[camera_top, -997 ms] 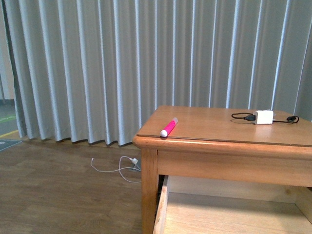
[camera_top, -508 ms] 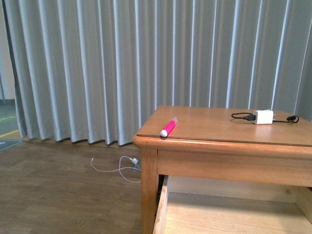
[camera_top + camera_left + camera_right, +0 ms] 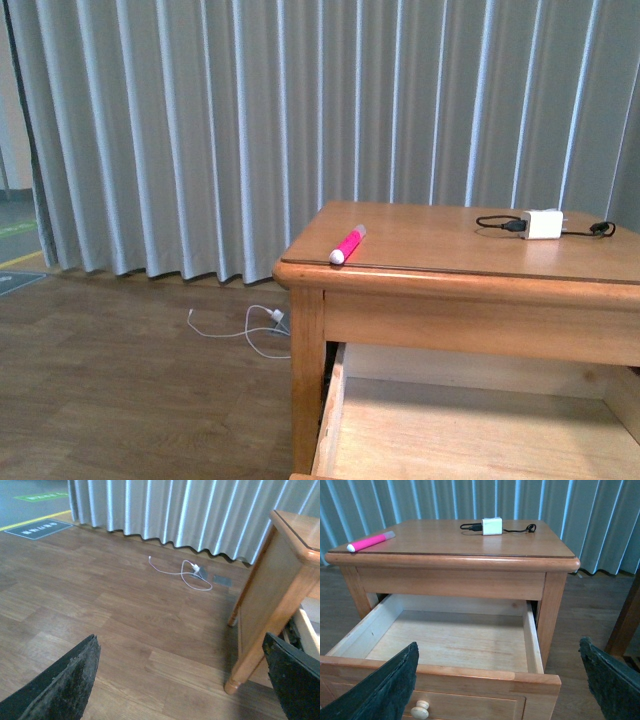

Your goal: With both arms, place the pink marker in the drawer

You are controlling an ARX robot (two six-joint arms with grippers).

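A pleated grey curtain point(image 3: 200, 130) fills the background, reaching down to a brown wood-plank floor point(image 3: 120, 380). To the right stands a light-wood cabinet whose worktop point(image 3: 450, 245) has rounded edges and a glossy surface.

Just under the worktop the drawer point(image 3: 450, 640) is pulled well out toward the robot. Its pale wooden bottom and side walls show in the right wrist view. Its panelled front carries one round knob point(image 3: 420, 710).

The left gripper point(image 3: 180, 645) hangs low over the floor, beside the cabinet's left front leg. Its jaws are released and spread wide, with only floorboards between the two black fingers point(image 3: 70, 680). The right gripper point(image 3: 498, 647) hovers in front of the open drawer. Its jaws are also released, its fingers point(image 3: 385, 685) standing far apart on either side of the drawer front and touching nothing.

A white cable point(image 3: 240, 330) lies looped on the floor near the curtain's hem, left of the cabinet. A white charger point(image 3: 543, 224) sits on the worktop toward its back right, with a black cable point(image 3: 495, 222) curling out of it on both sides.

The marker point(image 3: 347, 245) lies flat on the worktop near the front left corner, well apart from the charger. It is set at an angle with its white end toward the front edge, above the drawer and not in it.
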